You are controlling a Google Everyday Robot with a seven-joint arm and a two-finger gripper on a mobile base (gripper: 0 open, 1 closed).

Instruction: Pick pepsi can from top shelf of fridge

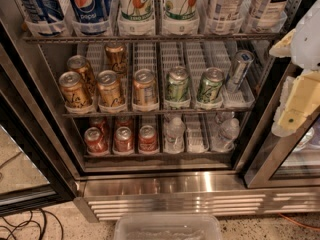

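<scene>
The fridge (165, 186) stands open in front of me with its steel base grille low in view. The top shelf (150, 36) runs across the top edge. On it the pepsi can (88, 4) stands second from the left in a clear cup, blue with the round globe showing. Another blue can (38, 4) stands to its left, and white-green 7UP cans (136, 3) stand to its right. My gripper (296, 86) is at the right edge, cream and white, outside the fridge beside the door frame, well right of and below the pepsi can.
The middle rack holds gold-brown cans (111, 89), green cans (177, 86) and a slim tilted can (239, 70). The lower rack holds red cans (123, 139) and water bottles (175, 133). A clear plastic bin (167, 228) sits on the floor in front. Cables (25, 226) lie at lower left.
</scene>
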